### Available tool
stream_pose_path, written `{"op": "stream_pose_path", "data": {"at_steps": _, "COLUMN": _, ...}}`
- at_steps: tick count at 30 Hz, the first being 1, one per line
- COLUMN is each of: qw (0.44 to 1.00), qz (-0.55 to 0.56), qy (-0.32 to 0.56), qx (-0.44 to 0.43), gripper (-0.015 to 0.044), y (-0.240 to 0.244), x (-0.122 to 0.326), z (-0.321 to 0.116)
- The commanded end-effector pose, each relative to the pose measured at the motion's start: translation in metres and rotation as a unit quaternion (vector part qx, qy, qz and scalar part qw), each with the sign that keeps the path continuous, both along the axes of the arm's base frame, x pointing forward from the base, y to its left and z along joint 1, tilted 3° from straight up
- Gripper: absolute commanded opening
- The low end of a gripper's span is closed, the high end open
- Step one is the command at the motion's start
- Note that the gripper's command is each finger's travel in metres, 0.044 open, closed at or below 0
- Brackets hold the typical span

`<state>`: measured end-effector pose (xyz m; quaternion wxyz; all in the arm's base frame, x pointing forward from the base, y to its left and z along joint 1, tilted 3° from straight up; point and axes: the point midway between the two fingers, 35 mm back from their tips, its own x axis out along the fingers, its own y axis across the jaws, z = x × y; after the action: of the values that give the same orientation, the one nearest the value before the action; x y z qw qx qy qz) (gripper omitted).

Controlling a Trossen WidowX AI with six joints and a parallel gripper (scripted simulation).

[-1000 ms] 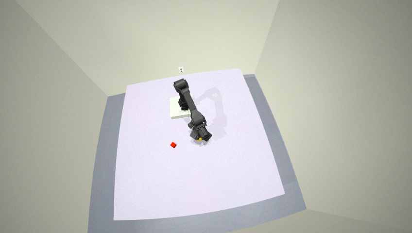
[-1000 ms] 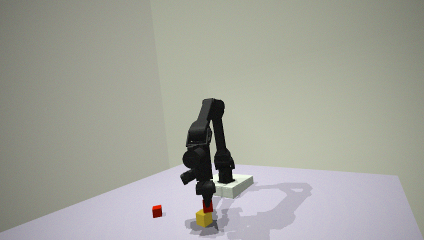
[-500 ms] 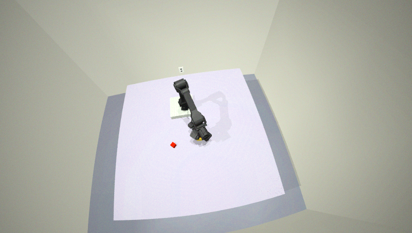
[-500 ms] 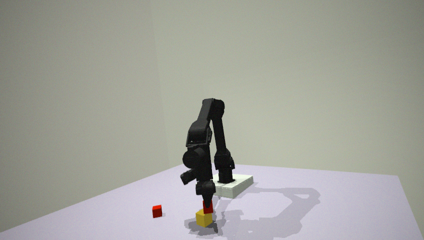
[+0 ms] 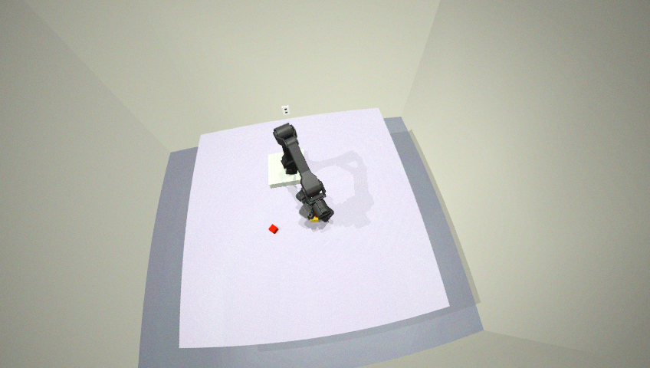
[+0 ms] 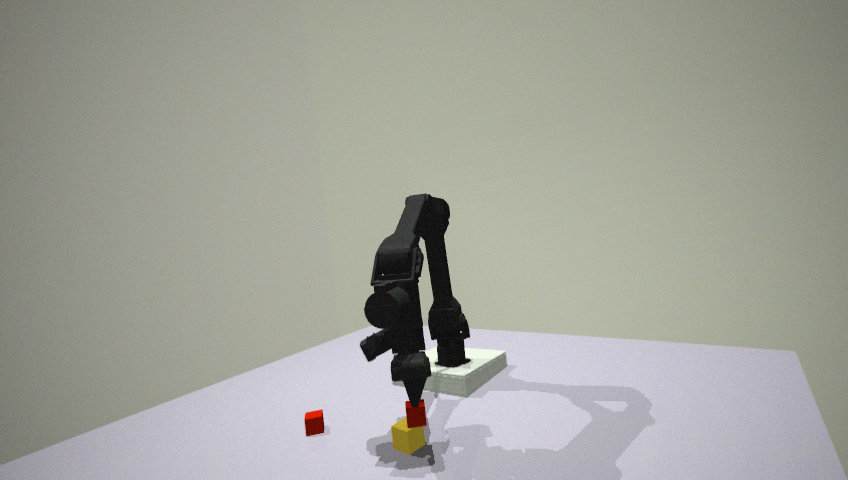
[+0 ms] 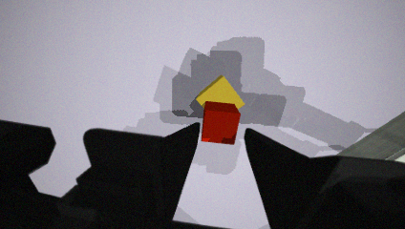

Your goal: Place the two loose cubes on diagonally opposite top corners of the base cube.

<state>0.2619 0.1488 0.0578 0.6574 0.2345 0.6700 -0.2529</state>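
Observation:
The yellow base cube [image 5: 314,219] [image 6: 405,439] [image 7: 221,92] stands on the table, partly hidden by the arm in the top view. One red cube [image 6: 415,416] [image 7: 219,125] rests over one corner of its top and overhangs it. In the wrist view it looks slightly turned; whether it is fully level is hard to tell. My gripper [image 6: 415,404] [image 7: 222,130] is open around this cube, with a narrow gap at each side in the wrist view. The other red cube [image 5: 272,228] [image 6: 313,423] lies on the table, left of the base in the top and exterior views.
The arm's pale mounting block [image 5: 283,176] [image 6: 476,373] is behind the cubes. The arm reaches over from it, and its shadows fall around the yellow cube. A wall outlet [image 5: 285,110] shows beyond the table's back edge.

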Motion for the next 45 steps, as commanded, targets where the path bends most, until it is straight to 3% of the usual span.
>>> {"op": "stream_pose_path", "data": {"at_steps": 1, "qw": 1.000, "qz": 0.000, "qy": -0.004, "qx": 0.003, "gripper": 0.0205, "y": 0.001, "x": 0.002, "z": 0.008}}
{"op": "stream_pose_path", "data": {"at_steps": 14, "qw": 1.000, "qz": 0.000, "qy": -0.004, "qx": 0.003, "gripper": 0.0205, "y": 0.001, "x": 0.002, "z": 0.016}}
{"op": "stream_pose_path", "data": {"at_steps": 16, "qw": 1.000, "qz": 0.013, "qy": -0.002, "qx": 0.001, "gripper": 0.0258, "y": -0.002, "x": 0.003, "z": 0.014}}
{"op": "stream_pose_path", "data": {"at_steps": 30, "qw": 0.961, "qz": 0.278, "qy": 0.000, "qx": 0.006, "gripper": 0.0265, "y": -0.059, "x": 0.045, "z": 0.027}}
{"op": "stream_pose_path", "data": {"at_steps": 45, "qw": 0.840, "qz": 0.543, "qy": 0.006, "qx": 0.008, "gripper": 0.0265, "y": -0.135, "x": 0.074, "z": 0.041}}
